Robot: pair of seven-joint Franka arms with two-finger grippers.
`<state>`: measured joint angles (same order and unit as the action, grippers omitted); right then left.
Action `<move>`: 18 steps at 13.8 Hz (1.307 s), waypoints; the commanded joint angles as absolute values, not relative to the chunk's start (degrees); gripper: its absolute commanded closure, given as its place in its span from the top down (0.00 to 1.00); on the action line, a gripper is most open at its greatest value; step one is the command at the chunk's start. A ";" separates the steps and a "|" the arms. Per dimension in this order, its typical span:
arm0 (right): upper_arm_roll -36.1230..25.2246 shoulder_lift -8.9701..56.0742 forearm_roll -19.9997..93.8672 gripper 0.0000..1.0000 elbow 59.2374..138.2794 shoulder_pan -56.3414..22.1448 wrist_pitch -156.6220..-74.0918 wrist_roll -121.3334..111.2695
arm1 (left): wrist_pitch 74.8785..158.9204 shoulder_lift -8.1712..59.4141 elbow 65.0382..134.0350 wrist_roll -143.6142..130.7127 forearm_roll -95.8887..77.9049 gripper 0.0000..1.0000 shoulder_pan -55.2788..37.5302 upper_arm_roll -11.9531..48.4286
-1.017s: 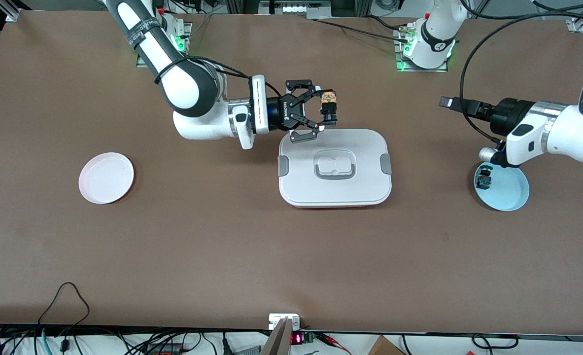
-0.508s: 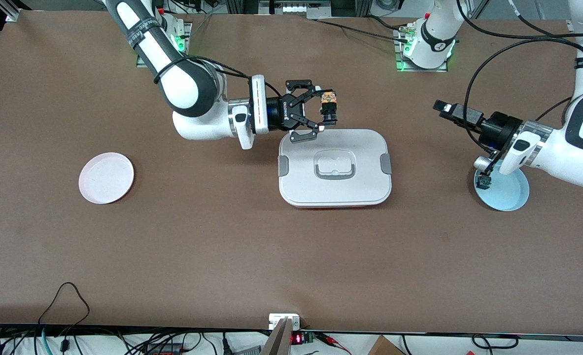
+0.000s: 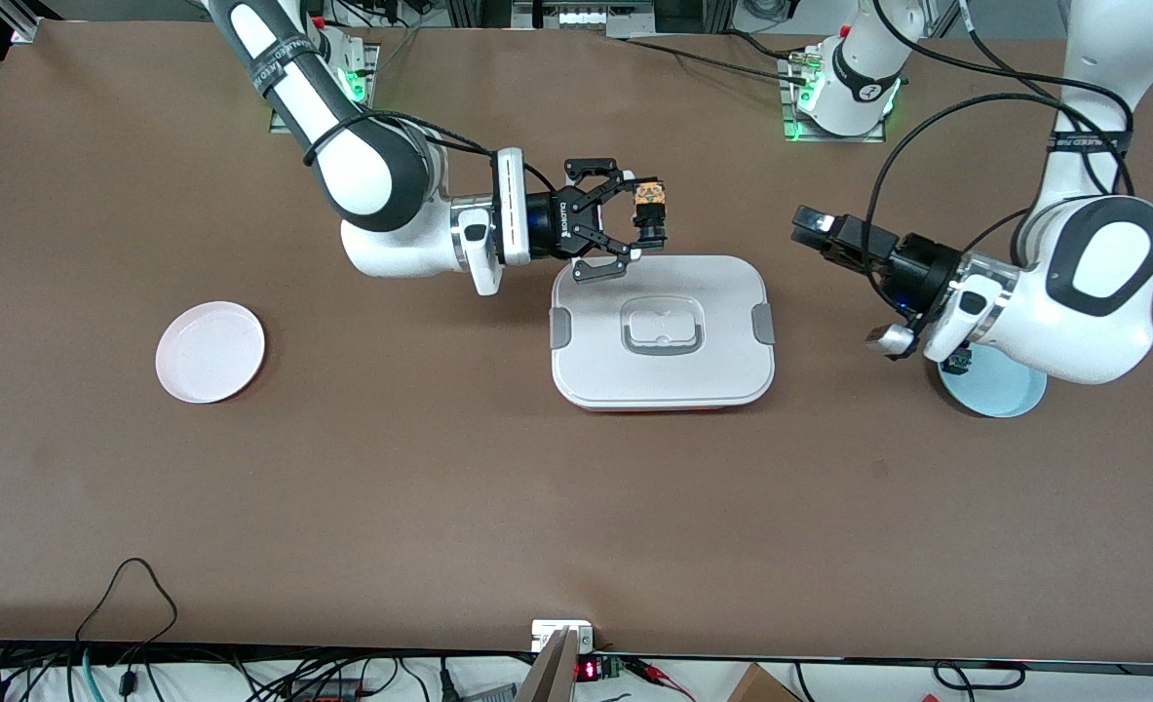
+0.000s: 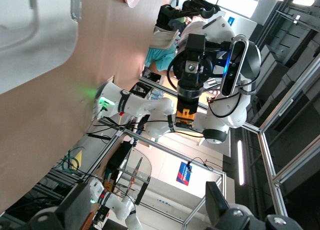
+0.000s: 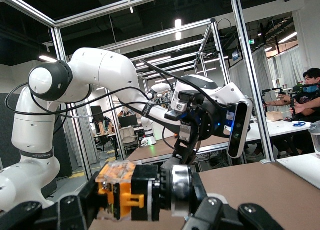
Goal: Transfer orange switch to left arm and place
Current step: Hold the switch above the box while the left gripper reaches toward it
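Even, bright overhead light falls on the brown surface (image 3: 420, 487) in the front view, with only soft, short shadows beside the box (image 3: 662, 331) and the pink plate (image 3: 211, 351). Green lamps glow at both arm bases. In the right wrist view the orange switch (image 5: 122, 192) is close and slightly soft, and ceiling strips glare brightly.

Pink plate (image 3: 211, 351); blue plate (image 3: 1003, 387) holding dark component (image 3: 956, 364).

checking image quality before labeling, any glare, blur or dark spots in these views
Front view: even light, sharp, green glow at both arm bases. Left wrist view: bright window glare, own fingers blurred. Right wrist view: dim ceiling, bright strip lights, orange switch close and slightly soft.
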<state>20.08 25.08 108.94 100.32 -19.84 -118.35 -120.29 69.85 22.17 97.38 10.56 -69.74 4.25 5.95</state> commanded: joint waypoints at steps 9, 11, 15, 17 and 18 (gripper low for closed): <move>19.95 25.14 109.86 0.00 100.11 -20.21 -118.56 -122.34 | 84.02 18.02 103.62 9.14 -75.92 1.00 1.84 14.05; 19.95 25.14 109.86 0.00 100.11 -20.30 -118.56 -122.34 | 86.91 15.92 103.89 9.23 -77.08 1.00 1.85 16.07; 19.95 25.14 109.86 0.00 100.11 -20.21 -118.56 -122.34 | 87.62 15.82 103.89 11.85 -79.01 0.89 1.94 17.14; 19.95 25.14 109.86 0.00 100.20 -20.21 -118.56 -122.34 | 90.25 15.82 104.50 13.36 -79.01 0.89 1.58 18.18; 19.95 25.14 109.86 0.00 100.20 -20.21 -118.56 -122.34 | 92.00 15.91 104.68 14.84 -79.01 0.89 1.58 19.06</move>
